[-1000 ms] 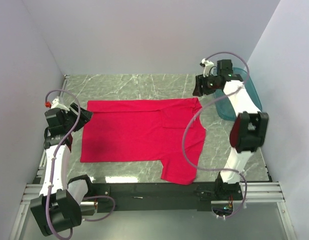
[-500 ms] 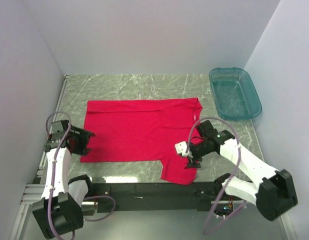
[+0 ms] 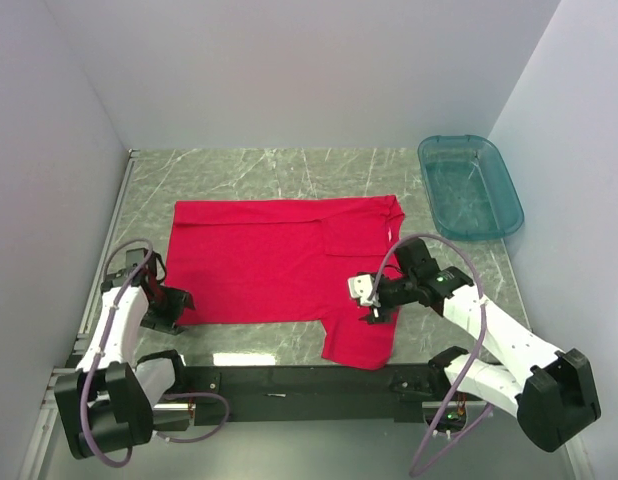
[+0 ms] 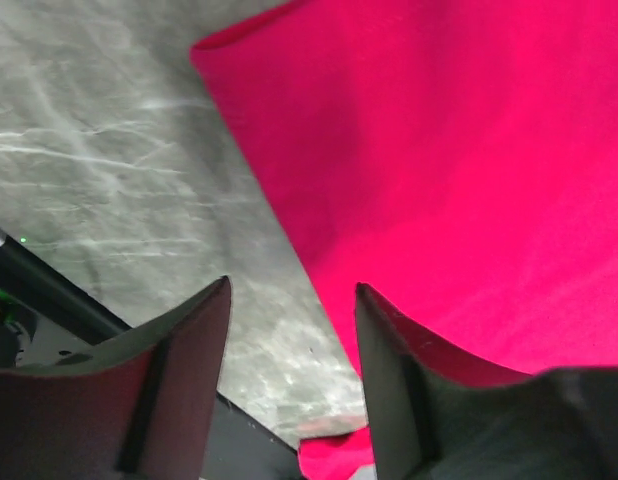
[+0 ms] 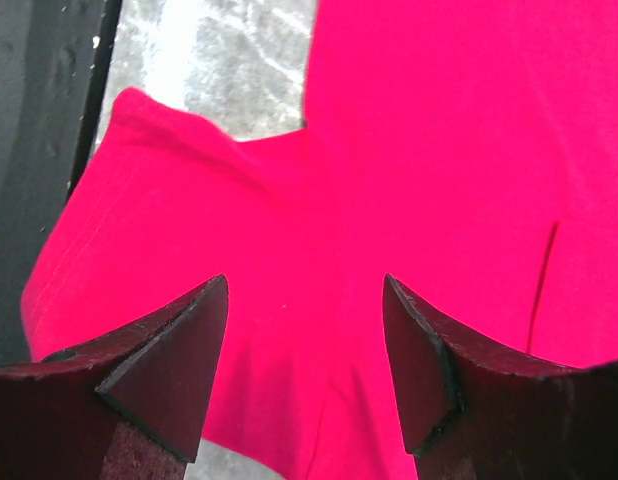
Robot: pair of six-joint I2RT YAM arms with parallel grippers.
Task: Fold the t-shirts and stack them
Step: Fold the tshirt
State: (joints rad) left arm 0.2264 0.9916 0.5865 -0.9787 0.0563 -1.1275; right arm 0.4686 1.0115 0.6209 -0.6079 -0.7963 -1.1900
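From above, one red t-shirt (image 3: pixel 279 260) lay spread flat in the middle of the table (image 3: pixel 239 175), hem to the left, collar to the right, with the near sleeve (image 3: pixel 359 345) pointing at the dark rail (image 3: pixel 289 385) and what looked like the far sleeve turned in over the chest. A teal tub (image 3: pixel 469 185) stood well apart at the far right corner, with no cloth in it. The left gripper (image 3: pixel 177 303) was low at the near hem corner and the right gripper (image 3: pixel 377 305) hung over the root of the near sleeve, so the step in hand seemed to be setting up a two-handed pinch for the next fold. This view did not show how the jaws stood. The left wrist camera did: its fingers (image 4: pixel 189 380) were apart with nothing held, and the near side edge ran between them with bare table on one side and cloth on the other. The right wrist camera showed its own fingers (image 5: pixel 159 370) apart too, above the sleeve, with a thin crease off to the right that also showed from overhead. The next move probably called for both to drop, close on the cloth edge and lift together – evenly, or the shirt would skew
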